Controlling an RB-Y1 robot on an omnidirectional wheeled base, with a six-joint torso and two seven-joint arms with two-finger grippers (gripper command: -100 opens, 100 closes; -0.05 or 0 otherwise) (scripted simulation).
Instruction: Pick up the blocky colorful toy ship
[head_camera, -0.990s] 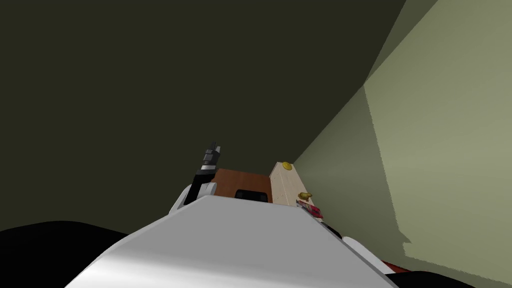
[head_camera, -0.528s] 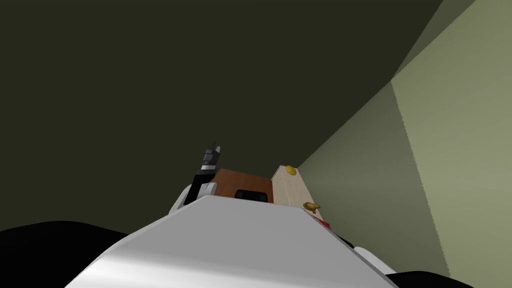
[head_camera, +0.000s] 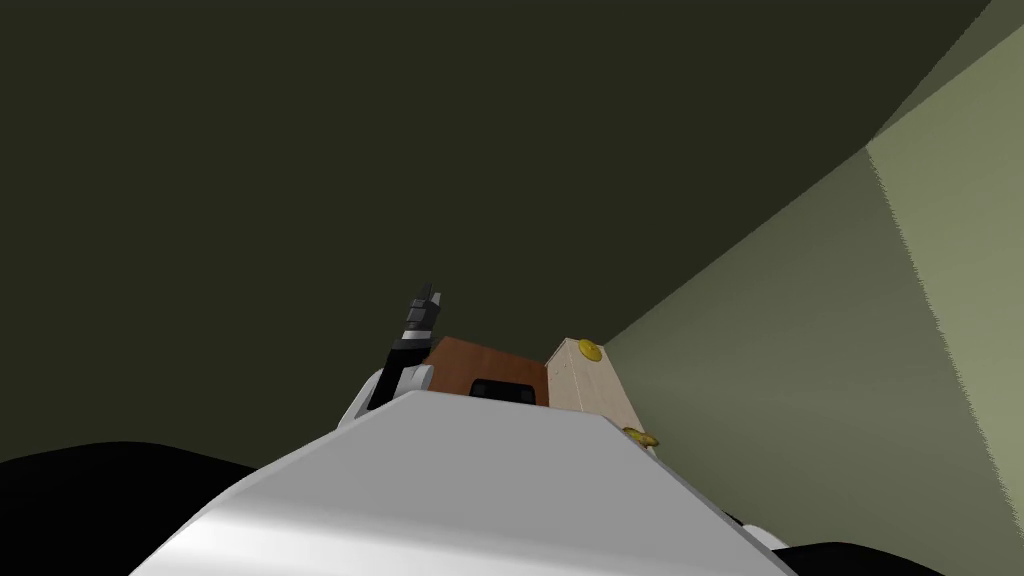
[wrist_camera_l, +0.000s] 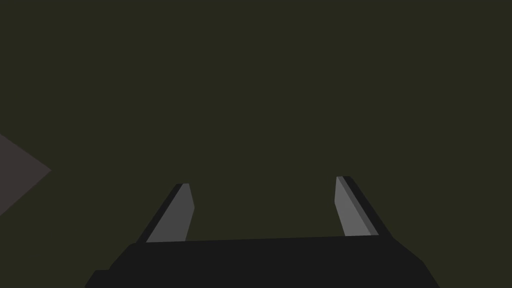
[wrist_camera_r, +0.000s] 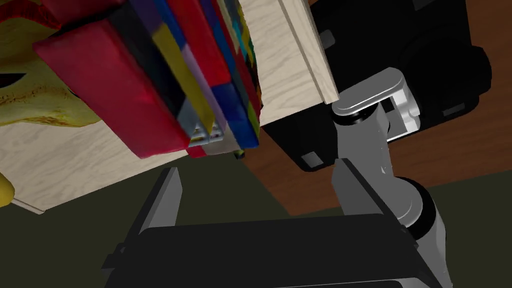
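Note:
The toy ship (wrist_camera_r: 165, 75), built of red, blue, yellow and purple blocks, lies on a pale wooden top (wrist_camera_r: 280, 65) near its edge. In the right wrist view my right gripper (wrist_camera_r: 257, 172) is open just short of the ship, with nothing between its fingers and not touching it. A yellow toy (wrist_camera_r: 30, 100) lies right behind the ship. My left gripper (head_camera: 428, 298) is raised ahead of my left shoulder in the head view; in its own wrist view the left gripper (wrist_camera_l: 262, 180) is open and empty before a dark flat wall.
A brown surface (head_camera: 480, 362) with a black part of my body in front of it adjoins the pale wooden top (head_camera: 585, 385). Two small yellow things (head_camera: 590, 350) (head_camera: 640, 437) sit on that top. An olive wall (head_camera: 850, 350) rises on the right.
My head view has swung: the wall corner and the pale top slid right and down, and the red toy at its near end has gone behind my chest. The left arm keeps its pose.

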